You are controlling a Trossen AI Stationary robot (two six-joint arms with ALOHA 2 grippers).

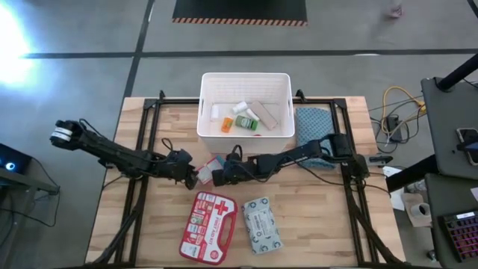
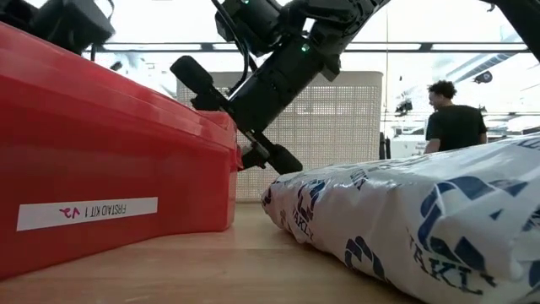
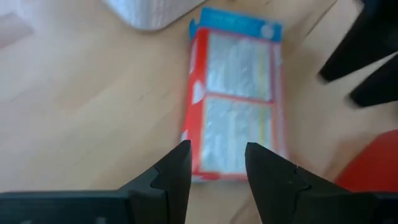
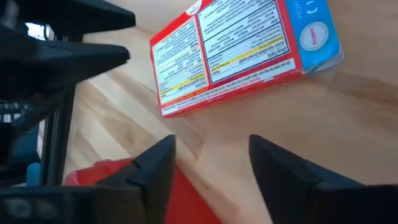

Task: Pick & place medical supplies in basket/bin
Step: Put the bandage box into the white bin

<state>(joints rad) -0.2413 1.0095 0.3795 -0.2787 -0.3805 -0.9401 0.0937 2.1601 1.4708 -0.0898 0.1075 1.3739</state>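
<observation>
Grey shop floor surrounds 1 wood table (image 1: 149,239). At frame top-centre, 1 white bin (image 1: 246,82) already holds approx 5 supplies. Lower centre: 1 red first-aid case (image 1: 208,226) & 1 wipes pack (image 1: 263,225), both unpicked. Mid-frame, 1 small red-white box (image 1: 211,166) lies flat betw left gripper (image 1: 191,178) & right gripper (image 1: 218,178), both part-open, empty, likely lining up for pickup.
</observation>
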